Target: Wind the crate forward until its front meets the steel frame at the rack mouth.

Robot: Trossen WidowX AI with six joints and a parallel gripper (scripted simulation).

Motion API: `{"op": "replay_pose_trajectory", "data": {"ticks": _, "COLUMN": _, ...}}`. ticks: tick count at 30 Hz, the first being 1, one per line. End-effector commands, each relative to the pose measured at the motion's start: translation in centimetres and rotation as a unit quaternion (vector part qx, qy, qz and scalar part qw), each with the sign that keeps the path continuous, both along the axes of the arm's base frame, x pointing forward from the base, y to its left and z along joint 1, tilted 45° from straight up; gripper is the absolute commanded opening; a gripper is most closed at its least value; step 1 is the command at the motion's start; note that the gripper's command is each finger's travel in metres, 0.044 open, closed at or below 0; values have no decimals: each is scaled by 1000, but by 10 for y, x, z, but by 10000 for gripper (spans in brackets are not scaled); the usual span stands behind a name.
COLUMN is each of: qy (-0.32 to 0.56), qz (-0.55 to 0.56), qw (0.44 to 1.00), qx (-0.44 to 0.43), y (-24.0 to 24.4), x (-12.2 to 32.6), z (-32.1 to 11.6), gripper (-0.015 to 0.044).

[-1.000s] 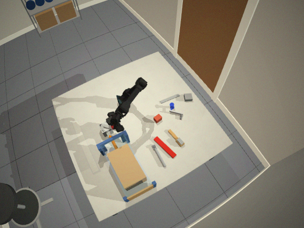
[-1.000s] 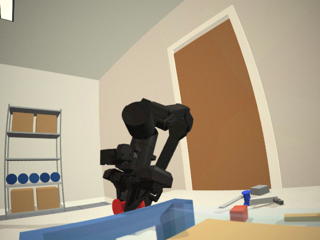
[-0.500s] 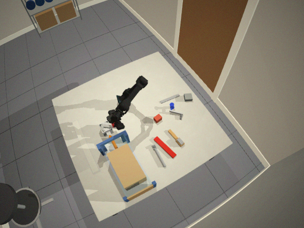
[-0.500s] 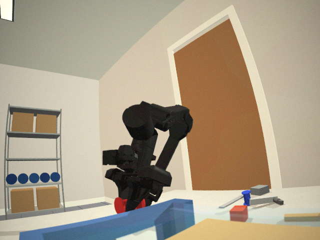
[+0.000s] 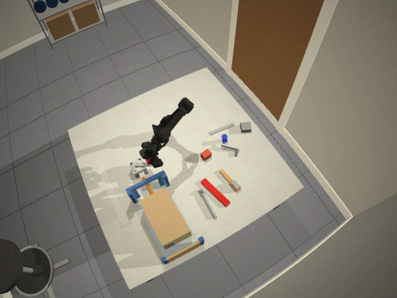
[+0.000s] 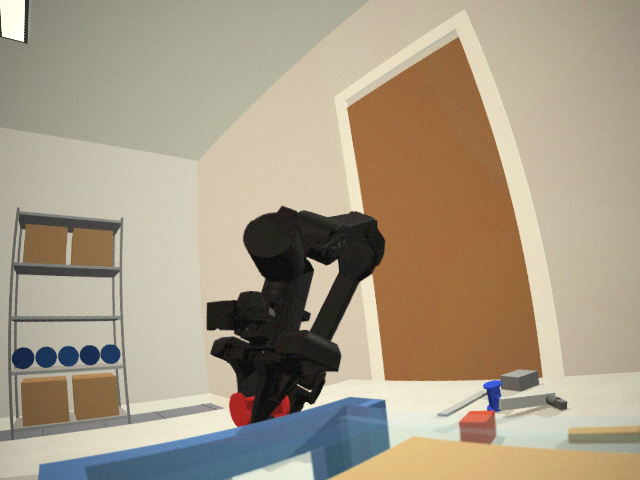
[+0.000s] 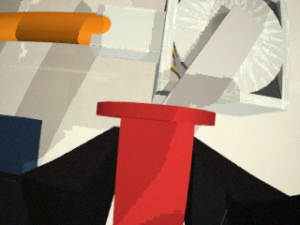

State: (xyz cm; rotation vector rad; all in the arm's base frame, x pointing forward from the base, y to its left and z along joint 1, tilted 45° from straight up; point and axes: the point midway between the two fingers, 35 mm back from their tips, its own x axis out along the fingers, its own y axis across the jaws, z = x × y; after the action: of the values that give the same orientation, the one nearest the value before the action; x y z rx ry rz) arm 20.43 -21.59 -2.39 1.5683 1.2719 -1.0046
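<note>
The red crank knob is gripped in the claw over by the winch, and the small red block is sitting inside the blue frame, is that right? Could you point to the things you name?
Not quite: the small red block (image 5: 206, 154) (image 6: 477, 427) sits outside the blue frame (image 5: 146, 185) (image 6: 206, 439), as the top view shows.
</note>
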Motion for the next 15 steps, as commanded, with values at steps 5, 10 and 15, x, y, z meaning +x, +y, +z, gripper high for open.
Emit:
{"op": "replay_pose_trajectory", "data": {"ticks": 5, "qy": 11, "qz": -1, "qw": 1000, "qx": 9, "y": 9, "x": -16, "z": 2, "gripper": 0}}
{"op": "replay_pose_trajectory", "data": {"ticks": 10, "qy": 11, "qz": -1, "qw": 1000, "qx": 9, "y": 10, "x": -21, "z": 2, "gripper": 0}}
{"op": "replay_pose_trajectory", "data": {"ticks": 15, "qy": 11, "qz": -1, "qw": 1000, "qx": 9, "y": 12, "x": -26, "z": 2, "gripper": 0}}
